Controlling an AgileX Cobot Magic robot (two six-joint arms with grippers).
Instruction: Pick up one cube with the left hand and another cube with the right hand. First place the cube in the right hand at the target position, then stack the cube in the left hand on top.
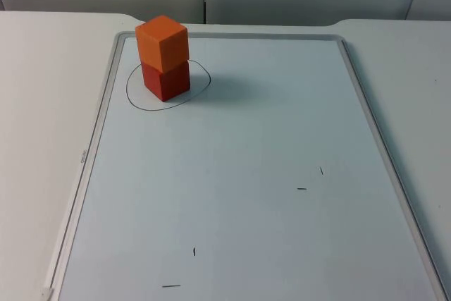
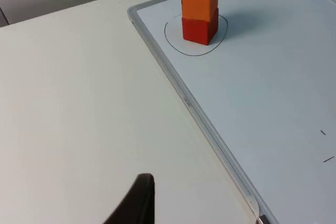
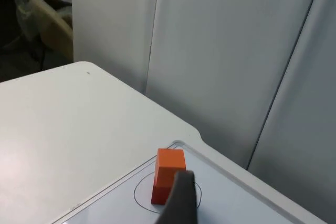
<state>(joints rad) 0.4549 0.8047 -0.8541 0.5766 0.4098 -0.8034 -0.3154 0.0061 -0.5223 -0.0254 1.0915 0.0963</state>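
You had one white table top [image 1: 42, 103] carrying one pale whiteboard with a grey metal frame [image 1: 232, 174], and on that board one hand-drawn black oval outline [image 1: 132, 96] near its far left corner. Two wooden cubes stood there, one stack: the darker red cube [image 1: 168, 82] sat inside the oval, and the lighter orange cube [image 1: 163, 41] rested squarely on top of it, edges roughly in line, the pair upright. Four short black pen ticks [image 1: 301, 189] were scattered over the near half of the board. The left gripper [image 2: 137, 203] hung above bare table beside the board's frame, well apart from the stack; the right gripper [image 3: 179, 198] was raised, facing the stack. Whether either pair of fingers was spread or pressed together, I cannot tell.
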